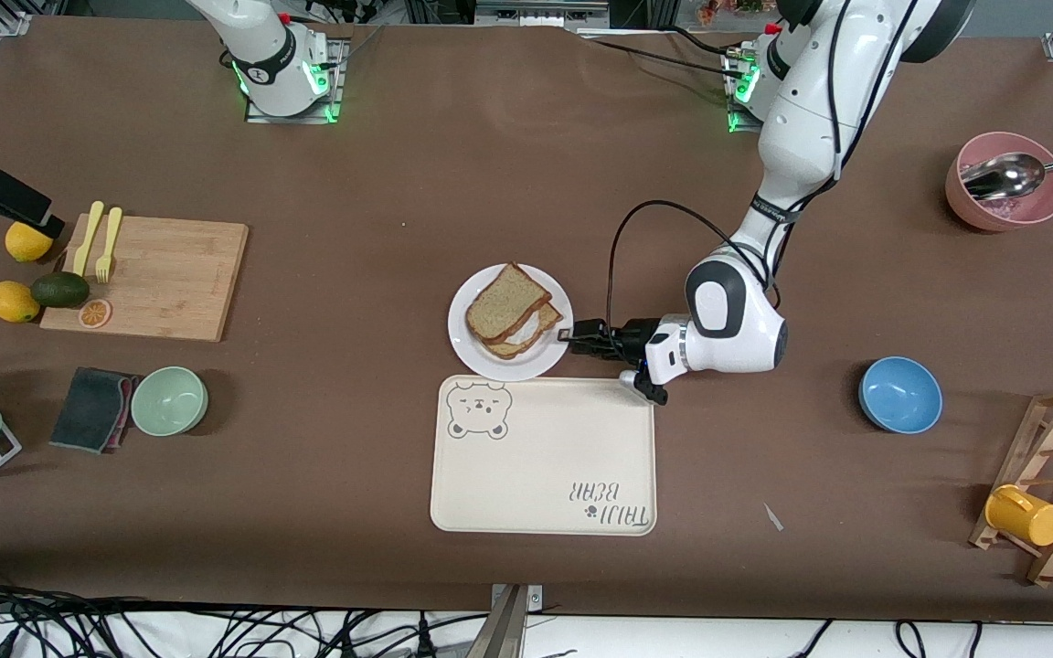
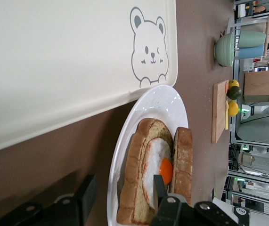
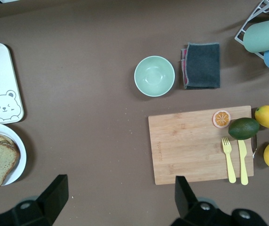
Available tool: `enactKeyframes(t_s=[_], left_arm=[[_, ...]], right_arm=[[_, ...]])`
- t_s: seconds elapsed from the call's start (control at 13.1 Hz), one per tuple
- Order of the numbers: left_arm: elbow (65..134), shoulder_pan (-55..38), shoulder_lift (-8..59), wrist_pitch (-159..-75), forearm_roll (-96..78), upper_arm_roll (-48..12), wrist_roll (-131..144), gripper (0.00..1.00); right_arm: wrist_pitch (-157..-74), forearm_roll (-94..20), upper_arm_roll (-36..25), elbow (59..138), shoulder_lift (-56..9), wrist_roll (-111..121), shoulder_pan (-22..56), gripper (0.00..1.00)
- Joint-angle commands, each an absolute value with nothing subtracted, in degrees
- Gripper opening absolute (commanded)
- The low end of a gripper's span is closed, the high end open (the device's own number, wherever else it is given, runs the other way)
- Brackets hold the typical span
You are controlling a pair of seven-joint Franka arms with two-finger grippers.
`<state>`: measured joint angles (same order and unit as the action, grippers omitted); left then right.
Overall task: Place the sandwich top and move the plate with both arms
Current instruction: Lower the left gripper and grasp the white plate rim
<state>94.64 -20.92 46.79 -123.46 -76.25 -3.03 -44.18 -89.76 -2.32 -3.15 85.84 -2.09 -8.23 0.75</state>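
We judge the first half done: the sandwich top (image 1: 506,300), a plain slice of brown speckled bread with a darker crust, already lies on the egg-bearing slice (image 1: 526,336), slightly askew so the fried egg peeks out at its 4 o'clock edge. Both sit on the round plain white plate (image 1: 470,344), which rests on the brown table just at 12 o'clock of the cream rectangular bear-print tray (image 1: 545,457), the two nearly touching.

What is left, as we read it, is moving the plate with the left arm. The left gripper (image 1: 574,336) is down at the plate's 3 o'clock rim; in the left wrist view one finger stands outside the rim and the other over the plate by the egg, so the jaws straddle the rim, part-way open, and we cannot see a firm pinch on it.

The right gripper (image 3: 118,197) waits high over the table near the wooden cutting board (image 3: 198,143), its jaws spread wide and empty, well apart from the plate.
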Motion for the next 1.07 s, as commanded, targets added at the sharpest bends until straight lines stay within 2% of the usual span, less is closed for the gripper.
enactKeyframes(t_s=[0.0, 0.46, 0.92, 0.99], left_arm=[[94.75, -21.71, 47.98, -124.1, -80.59, -2.55, -49.56, 0.51], [94.57, -22.67, 48.6, -125.76, -82.62, -2.55, -50.45, 0.5], [94.31, -24.51, 49.83, -127.7, -86.65, -2.55, -54.04, 0.29], [94.31, -24.61, 50.18, -128.14, -87.44, -2.55, -55.71, 0.2]], right_arm=[[-89.12, -3.43, -2.64, 85.34, -2.37, -8.17, 0.88, 1.0], [-89.12, -3.34, -2.72, 85.43, -3.07, -8.26, 4.39, 1.0], [-88.95, -2.64, -2.9, 86.13, -4.75, -8.17, 4.13, 1.0], [-88.86, -2.46, -2.9, 86.39, -4.75, -8.17, 4.13, 1.0]])
